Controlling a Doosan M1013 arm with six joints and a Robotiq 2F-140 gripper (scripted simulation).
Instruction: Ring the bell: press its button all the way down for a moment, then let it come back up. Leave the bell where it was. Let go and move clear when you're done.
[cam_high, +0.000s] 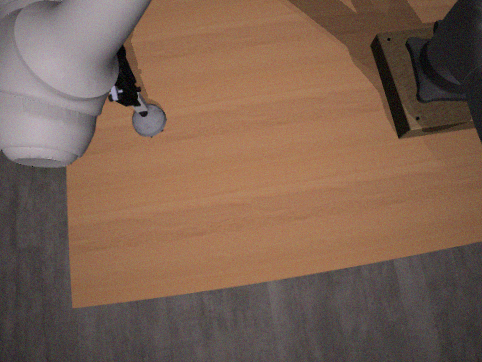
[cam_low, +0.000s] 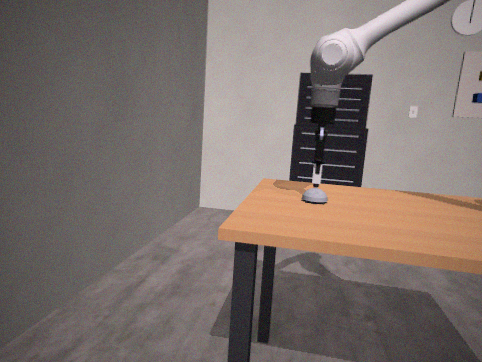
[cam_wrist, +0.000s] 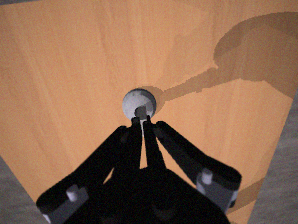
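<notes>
A small grey dome bell (cam_high: 149, 121) stands on the wooden table near its far left corner. It also shows in the exterior view (cam_low: 314, 196) and in the wrist view (cam_wrist: 139, 103). My gripper (cam_wrist: 142, 112) is shut with nothing between the fingers. It points straight down, and the closed fingertips (cam_low: 317, 184) rest on the top middle of the bell, over its button. The dark button shows at the fingertips, but I cannot tell how far down it sits. In the top view the fingertips (cam_high: 143, 112) lie over the bell's top.
The arm's wooden base block (cam_high: 425, 85) sits on the table at the far right. The table's left edge (cam_high: 68, 210) runs close to the bell. A dark slatted panel (cam_low: 330, 131) stands behind the table.
</notes>
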